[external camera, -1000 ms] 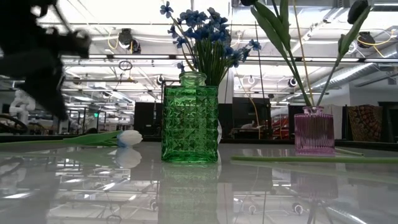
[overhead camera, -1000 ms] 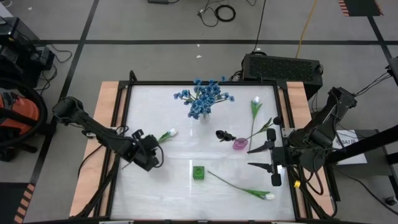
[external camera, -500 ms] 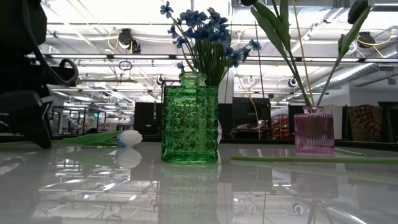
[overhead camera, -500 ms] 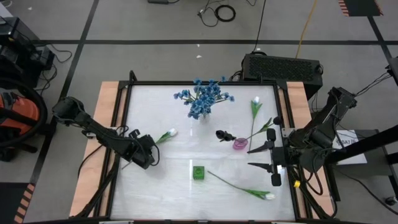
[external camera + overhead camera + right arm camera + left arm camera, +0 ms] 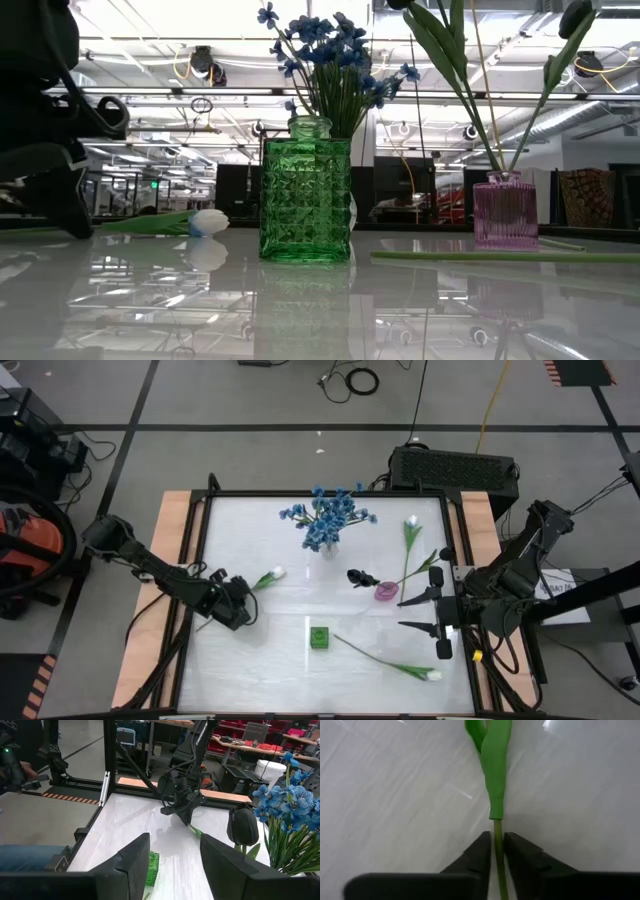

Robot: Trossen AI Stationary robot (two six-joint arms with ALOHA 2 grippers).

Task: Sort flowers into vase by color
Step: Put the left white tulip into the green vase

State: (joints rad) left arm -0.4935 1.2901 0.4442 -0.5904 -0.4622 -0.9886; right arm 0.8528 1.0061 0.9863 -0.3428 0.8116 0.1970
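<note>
The white table (image 5: 260, 630) is glossy and mirrors the ceiling lights; wooden side rails and a black frame border it. Beyond it the low view shows a wide workshop hall with strip lighting, and in the right wrist view a person's hand (image 5: 27, 770) shows at the room's edge, the rest cut off.

The left arm's body blocks much of the low view's left side, so its fingers are hard to read there. The left gripper (image 5: 494, 851) is down at the table's left part, its two fingers closing on the thin green stem of a white tulip (image 5: 268, 576) lying flat; the bud itself is outside the left wrist view, which shows only stem and leaf.

The right gripper (image 5: 428, 612) hovers at the table's right side, fingers parted and holding nothing.

A bunch of blue flowers (image 5: 327, 517) stands in a vase at the far middle; the vase itself is hidden under the blossoms from above. A pink vase (image 5: 386, 592) holds two dark tulips. A green glass vase (image 5: 318, 636) stands empty near the front, and another white tulip (image 5: 400, 666) lies flat just beside it.
</note>
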